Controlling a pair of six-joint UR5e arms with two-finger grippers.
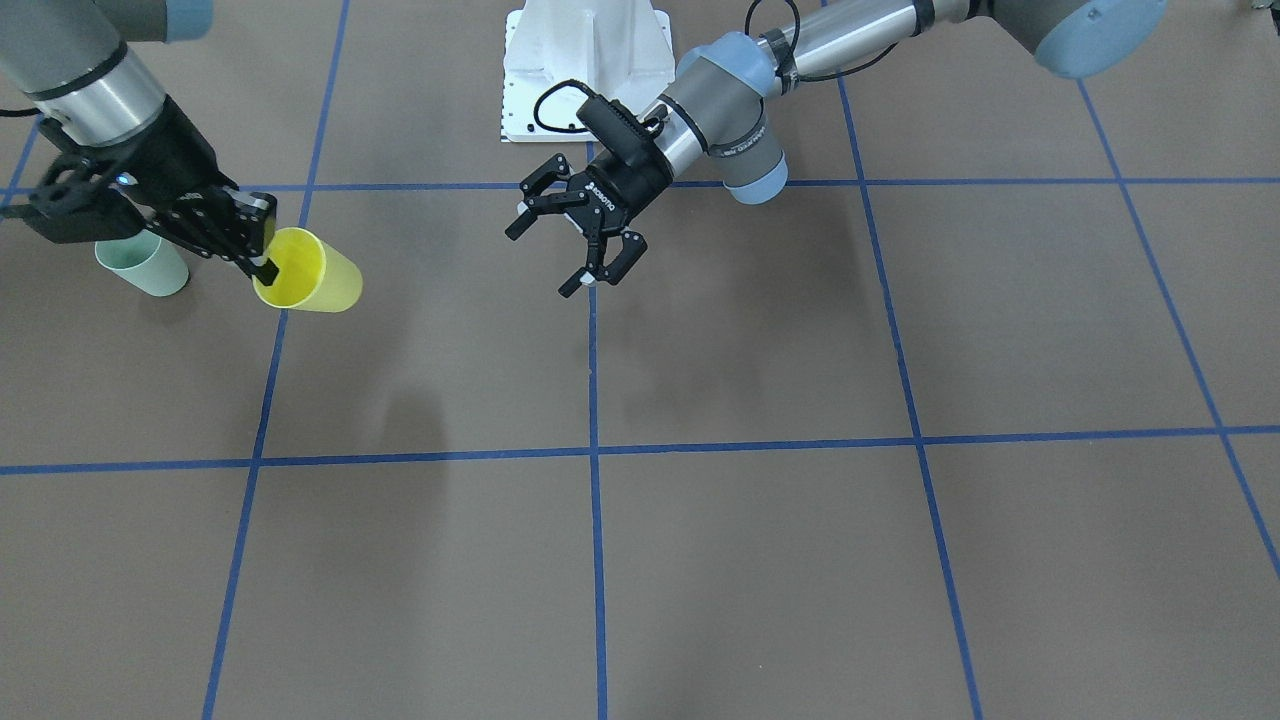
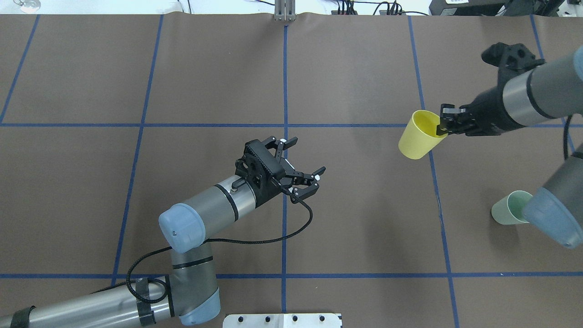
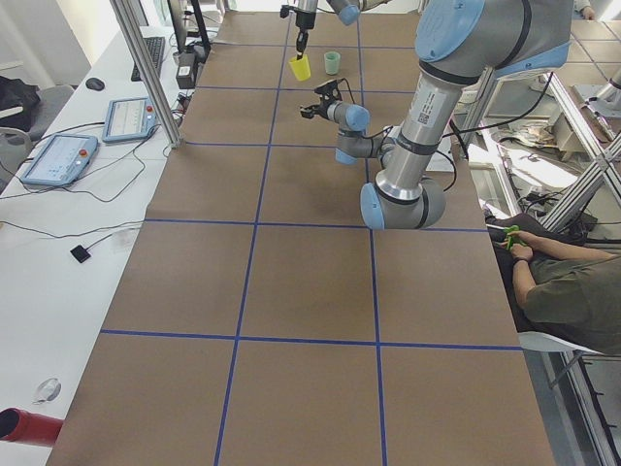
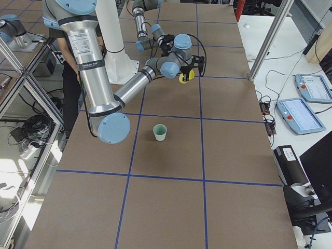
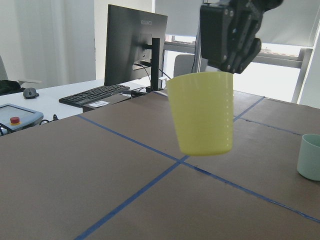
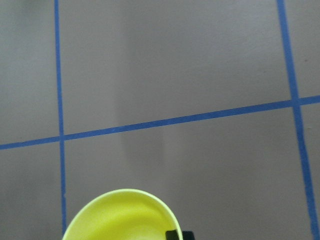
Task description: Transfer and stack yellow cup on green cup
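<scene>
Nearest, at the bottom of the overhead view: left arm (image 2: 200, 207), a grey tube with a blue-capped elbow and a black cable looped beside it, reaching out toward the middle of the table. Left gripper (image 2: 307, 156), black, two fingers spread wide, nothing between them. It hangs over the centre blue tape line, well apart from both cups.

Table (image 2: 205, 82): brown mat, blue tape grid.

Further right: bright yellow tapered plastic cup (image 2: 418, 135), smooth, no handle. It is off the mat; the left wrist view shows bare table under its base. In the overhead view it is tilted, mouth turned toward the right gripper (image 2: 442, 127). That gripper is clamped on the rim, one finger inside the mouth, the other outside on the wall. It grips the rim only. The cup hangs near a crossing of tape lines.

Far right: pale mint-green tapered plastic cup (image 2: 506, 213), upright on the mat, mouth up. In the overhead view the right arm's blue-capped joint partly covers it. The yellow cup is near it but apart, not above it. The green one sits closer to the robot's side of the table.
</scene>
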